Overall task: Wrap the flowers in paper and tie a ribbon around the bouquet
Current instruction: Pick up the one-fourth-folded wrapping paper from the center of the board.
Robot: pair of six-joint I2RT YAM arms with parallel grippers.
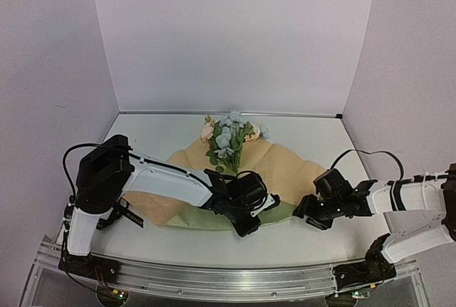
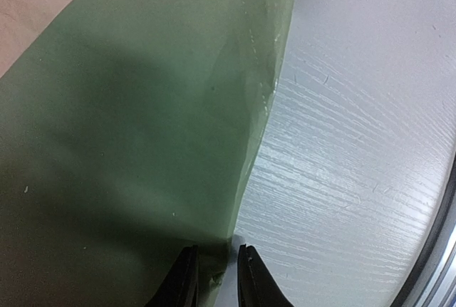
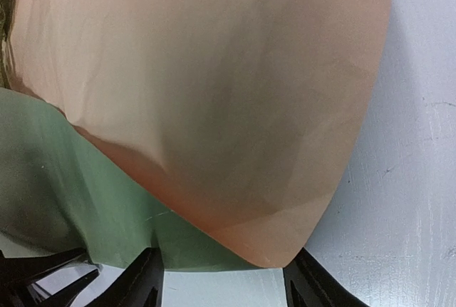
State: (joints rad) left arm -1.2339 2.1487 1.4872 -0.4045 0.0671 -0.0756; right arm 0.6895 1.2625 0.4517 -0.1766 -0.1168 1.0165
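Observation:
The flowers (image 1: 228,139) lie with cream and pale blue blooms at the far end of the paper (image 1: 285,168), stems pointing toward me. The paper is spread tan-peach side up, and its near edge shows a sage green strip (image 1: 286,211). My left gripper (image 1: 249,223) is low at that near edge. In the left wrist view it (image 2: 217,278) stands narrowly open with the green paper (image 2: 128,143) edge in the gap. My right gripper (image 1: 308,216) stands open at the paper's right corner. Its fingers (image 3: 146,282) flank the curled peach corner (image 3: 299,243).
The ribbon (image 1: 130,216) lies on the white table (image 1: 164,132) left of the paper, beside the left arm's base. A metal rail (image 1: 235,278) runs along the near edge. Lilac walls close in the back and both sides.

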